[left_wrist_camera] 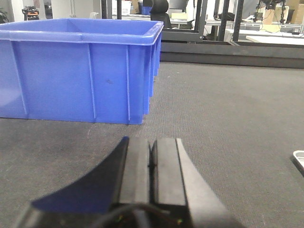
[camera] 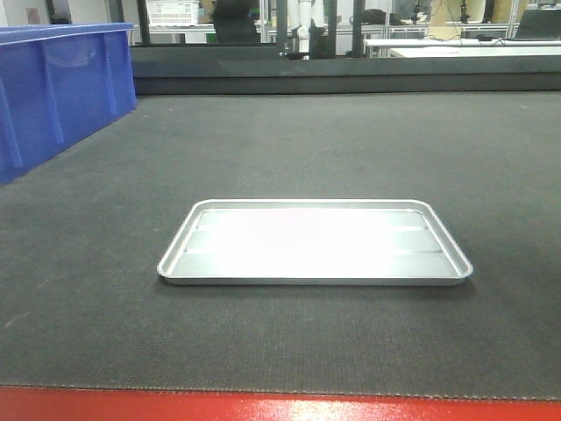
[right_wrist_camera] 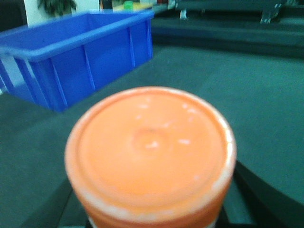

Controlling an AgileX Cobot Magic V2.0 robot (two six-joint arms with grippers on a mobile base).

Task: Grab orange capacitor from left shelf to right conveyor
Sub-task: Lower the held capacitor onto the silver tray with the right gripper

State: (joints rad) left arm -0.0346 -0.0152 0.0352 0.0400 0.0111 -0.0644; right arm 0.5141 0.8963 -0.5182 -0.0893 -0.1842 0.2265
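The orange capacitor fills the right wrist view, its flat round end turned toward the camera and blurred by closeness. My right gripper is shut on it; only dark fingers show at either side below it. It hangs over the dark-grey belt of the right conveyor, which has a red front edge. My left gripper is shut with nothing in it, low over the belt near a blue bin. The left shelf is out of view. Neither gripper shows in the front view.
A shallow silver tray lies mid-belt, and its corner shows at the right of the left wrist view. A large blue plastic bin stands at the belt's far left. A dark rail borders the back.
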